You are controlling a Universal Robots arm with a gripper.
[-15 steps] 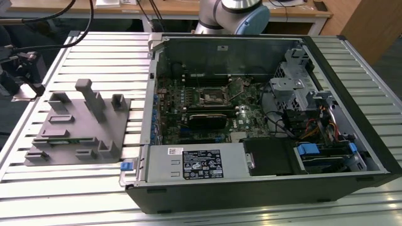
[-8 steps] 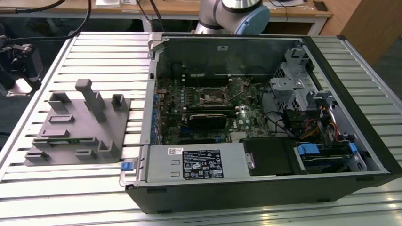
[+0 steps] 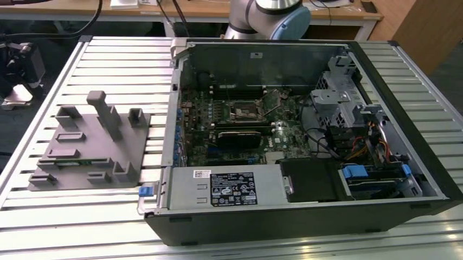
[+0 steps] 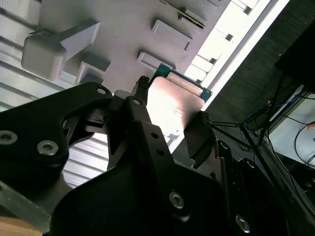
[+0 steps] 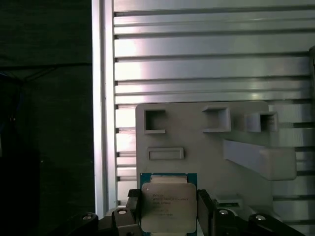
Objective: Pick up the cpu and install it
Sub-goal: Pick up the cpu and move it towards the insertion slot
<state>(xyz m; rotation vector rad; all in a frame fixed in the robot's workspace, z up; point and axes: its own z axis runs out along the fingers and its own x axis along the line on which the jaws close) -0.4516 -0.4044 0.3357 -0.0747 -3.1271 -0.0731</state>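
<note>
Grip status: the cpu (image 5: pixel 169 206) is clamped by two opposite edges between the narrowed fingers (image 5: pixel 133 209) of the gripper (image 4: pixel 172 107). It is held above the grey tray (image 5: pixel 197 137) and judged clear of it. The socket (image 3: pixel 242 110) is seen inside the open computer case (image 3: pixel 289 225) in the exterior view, well apart from the tray.

Risk noted: contact is confined to thin edges, so slip or rotation under a jolt is judged possible. A tilted chip could be seated askew and the socket contacts bent. Damage is also expected if it is dropped onto the slatted table (image 5: pixel 206 44).
</note>
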